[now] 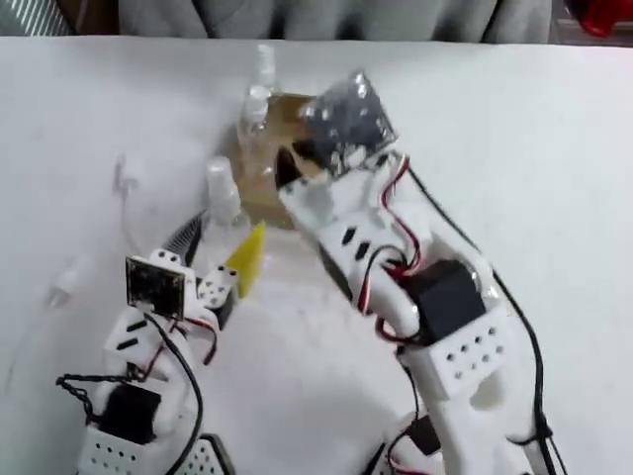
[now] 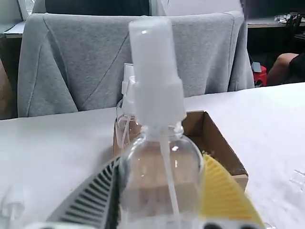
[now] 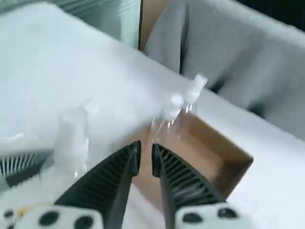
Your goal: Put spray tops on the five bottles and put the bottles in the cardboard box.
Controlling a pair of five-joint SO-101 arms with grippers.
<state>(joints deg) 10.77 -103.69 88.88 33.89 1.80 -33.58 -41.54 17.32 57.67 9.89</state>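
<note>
Clear plastic is the worry: the bottle (image 2: 159, 167), its white spray top (image 2: 155, 71) on, stands upright in the left gripper (image 1: 220, 242). It is pinched low on its round body between the grey finger and the yellow one, just on the near side of the cardboard box (image 2: 217, 143). The box sits toward the table's far edge, about midway along it. I judge that so smooth and rounded a wall could slide or swing in that low hold, and the tall top would make it head-heavy if the arm tilts. The right gripper (image 3: 143, 158) hangs over the box's near side, jaws almost together with nothing between them. That partly blocks the way in, so carrying the bottle across risks a knock against that arm. Two capped bottles (image 1: 255, 104) stand at the box's left side. A careless release could topple them, or catch the new bottle on the rim and tip it out onto the table.
</note>
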